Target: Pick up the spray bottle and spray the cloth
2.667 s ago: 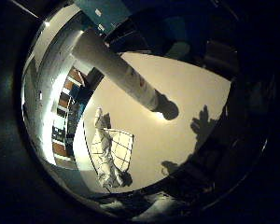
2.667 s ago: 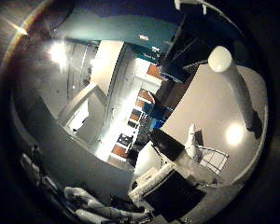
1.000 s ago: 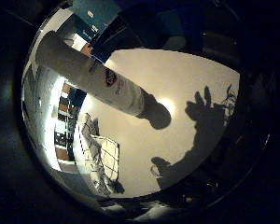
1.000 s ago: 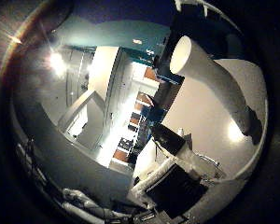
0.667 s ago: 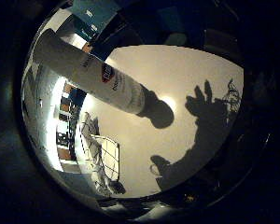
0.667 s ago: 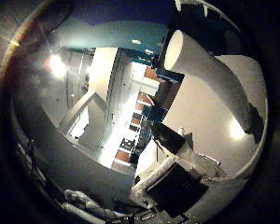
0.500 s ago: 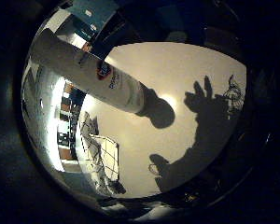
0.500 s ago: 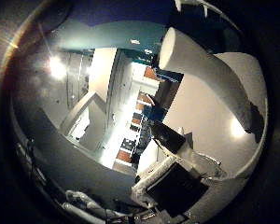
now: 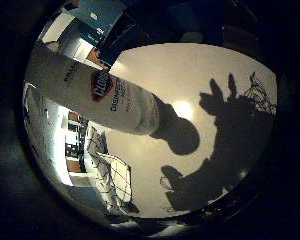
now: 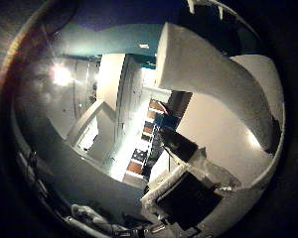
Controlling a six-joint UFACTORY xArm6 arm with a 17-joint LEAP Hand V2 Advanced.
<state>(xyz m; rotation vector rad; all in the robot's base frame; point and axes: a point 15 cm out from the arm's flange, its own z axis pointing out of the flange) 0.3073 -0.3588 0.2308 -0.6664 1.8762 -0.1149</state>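
A white spray bottle (image 9: 105,100) with a red and blue label stands upright on the pale table (image 9: 190,70). It fills much of both palm views, so it is close to the palm; its top is in sight in the thumb side view. Beside it on the table lies a crumpled white cloth (image 9: 112,175) with a dark grid pattern. White and black parts of my right hand (image 10: 186,198) reach into the thumb side view and touch nothing. The hand's shadow (image 9: 230,135) on the table shows straight, spread fingers. The hand is open and apart from the bottle.
Beyond the table's far edge are a lit room with shelving (image 9: 72,140), white walls (image 10: 89,124) and a bright ceiling lamp (image 10: 62,74). A round shadow of the bottle (image 9: 182,135) falls on the table between the bottle and the hand's shadow.
The bottle has grown steadily larger in both views, so the palm has come nearer to it. The hand's shadow on the table has grown too. Bottle and cloth have not moved.
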